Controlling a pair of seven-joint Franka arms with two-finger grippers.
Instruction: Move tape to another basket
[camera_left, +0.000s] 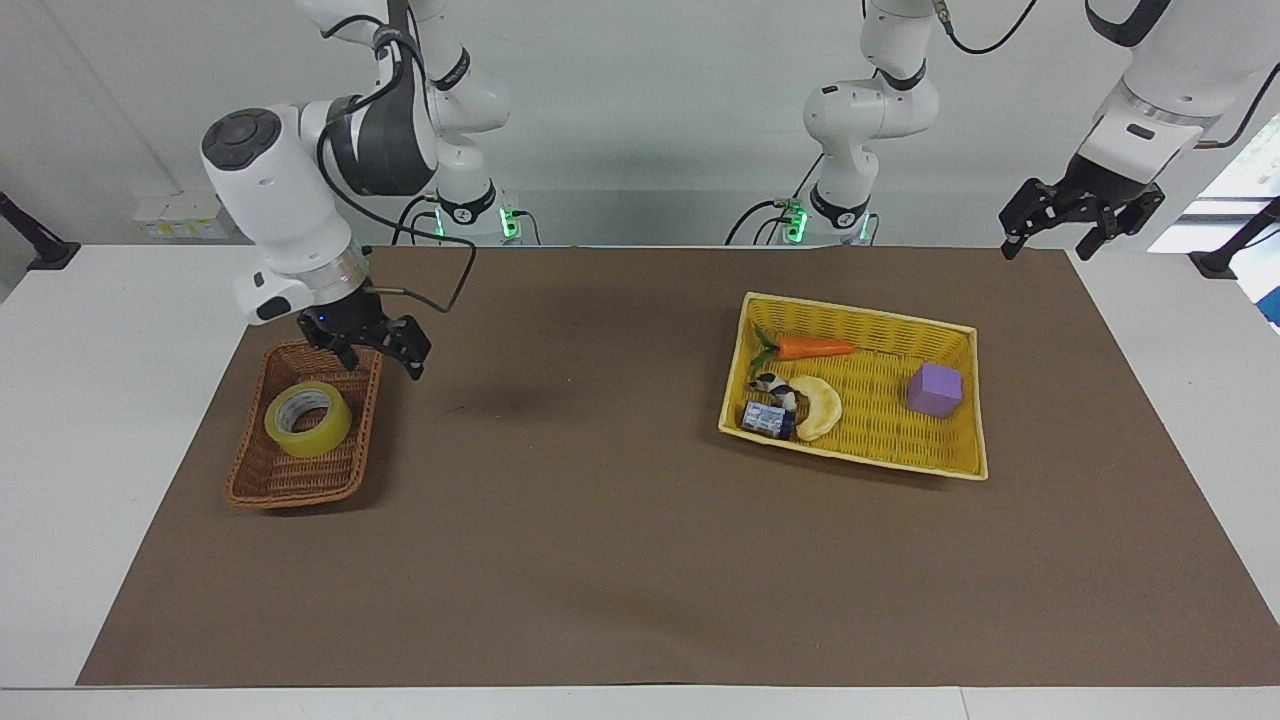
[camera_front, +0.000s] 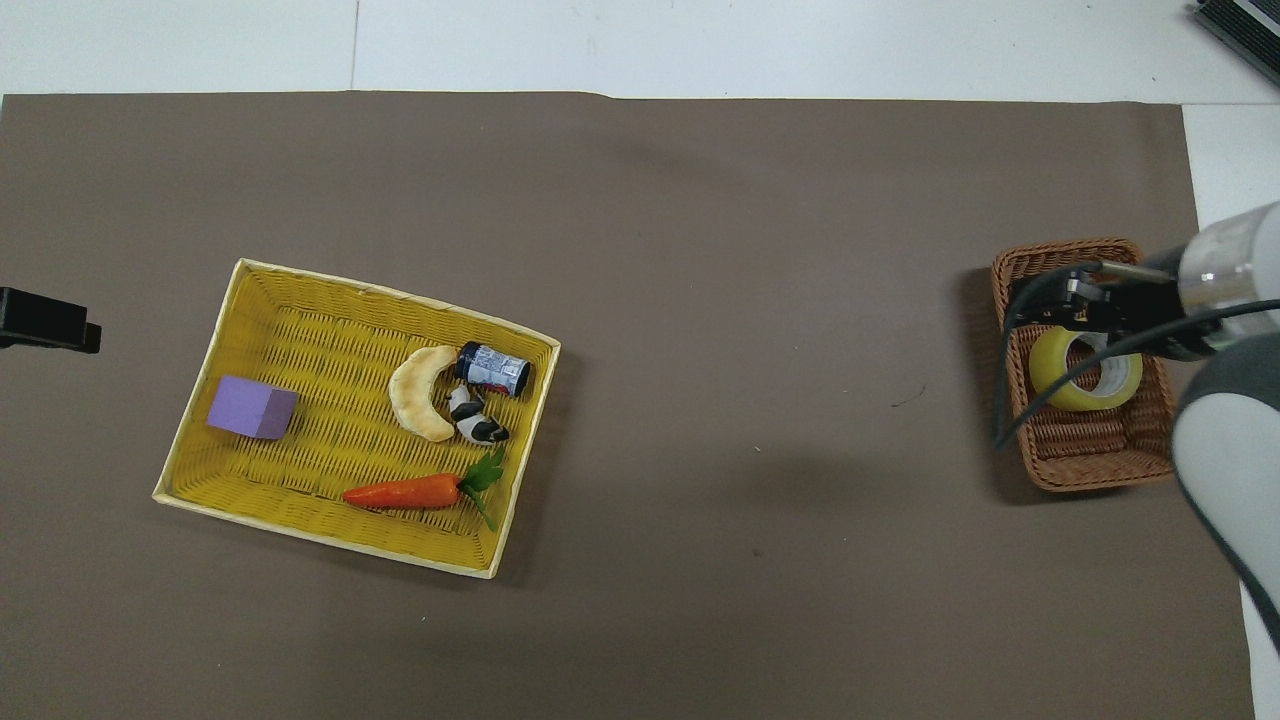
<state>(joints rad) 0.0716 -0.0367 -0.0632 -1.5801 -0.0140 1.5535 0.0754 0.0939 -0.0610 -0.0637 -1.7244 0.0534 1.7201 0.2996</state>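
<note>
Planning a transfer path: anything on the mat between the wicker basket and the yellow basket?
Nothing. In both views the mat between the wicker basket holding the tape and the yellow basket is bare.

Left end effector cut off at overhead edge, tape partly hidden beneath right end effector.

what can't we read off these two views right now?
- Overhead view: the right gripper and its cable cover part of the tape and of the wicker basket.
- Overhead view: the left gripper is cut off by the frame edge.
- Both views: print on the small can in the yellow basket is too small to read.
</note>
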